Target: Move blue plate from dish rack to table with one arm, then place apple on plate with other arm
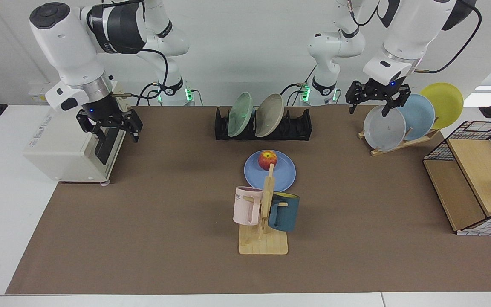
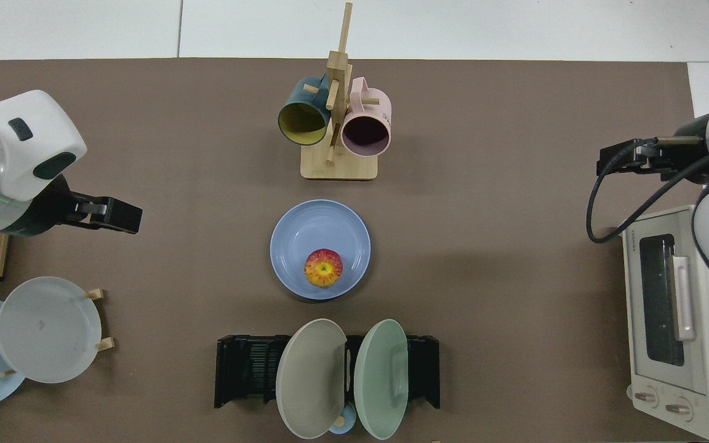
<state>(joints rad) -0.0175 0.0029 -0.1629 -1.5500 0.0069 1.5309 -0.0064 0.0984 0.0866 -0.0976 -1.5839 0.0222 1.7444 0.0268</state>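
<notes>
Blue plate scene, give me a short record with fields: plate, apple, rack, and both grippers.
plate: blue plate flat on the table, in front of the dish rack
apple: apple on the plate, toward the rack side
rack: holds a green plate and a beige plate
left gripper: open, above the grey plate
right gripper: open, by the toaster oven

A small red apple [image 1: 267,159] (one yellow patch) tops the round periwinkle-blue plate [image 1: 282,175]; wide brown mat [image 1: 164,221], low black slotted rack [image 1: 298,125].

No lettering on the toaster oven [image 2: 674,320] or mug [image 1: 245,205] is legible.
</notes>
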